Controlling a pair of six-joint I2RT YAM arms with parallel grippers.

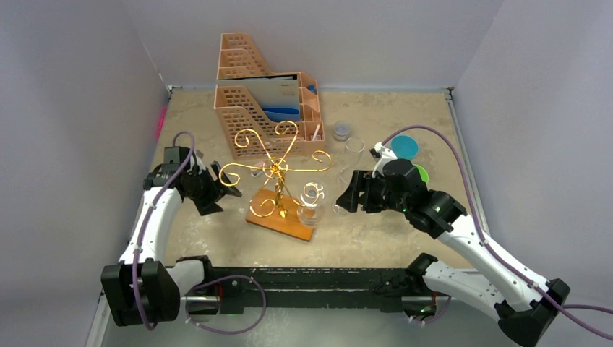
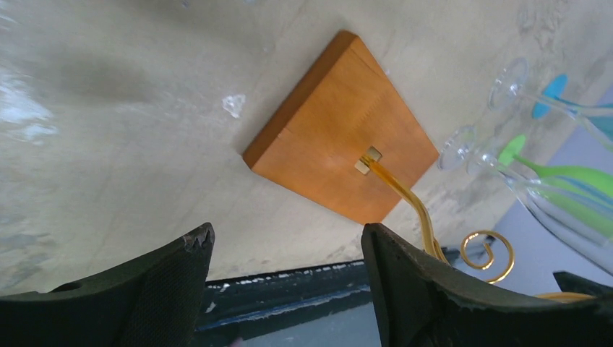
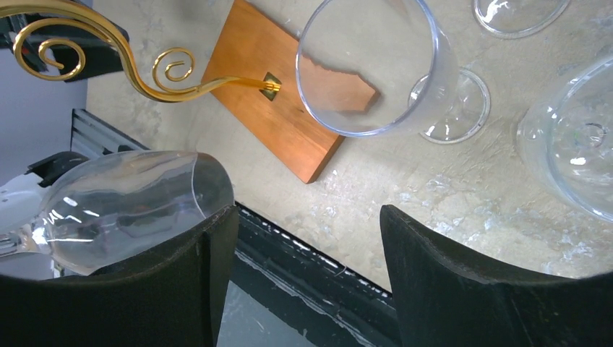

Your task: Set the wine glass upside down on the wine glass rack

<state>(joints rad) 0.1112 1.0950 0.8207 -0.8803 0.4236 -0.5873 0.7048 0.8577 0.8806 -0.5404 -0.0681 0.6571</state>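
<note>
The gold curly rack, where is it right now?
In the top view the rack stands mid-table on its wooden base, between the left pincer and the right pincer, just in front of the peach file organizer.

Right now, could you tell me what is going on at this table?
The right gripper is open, to the right of the gold wine glass rack. A clear wine glass lies just outside its jaws. The left gripper is open and empty on the rack's left. Neither gripper holds a glass.
</note>
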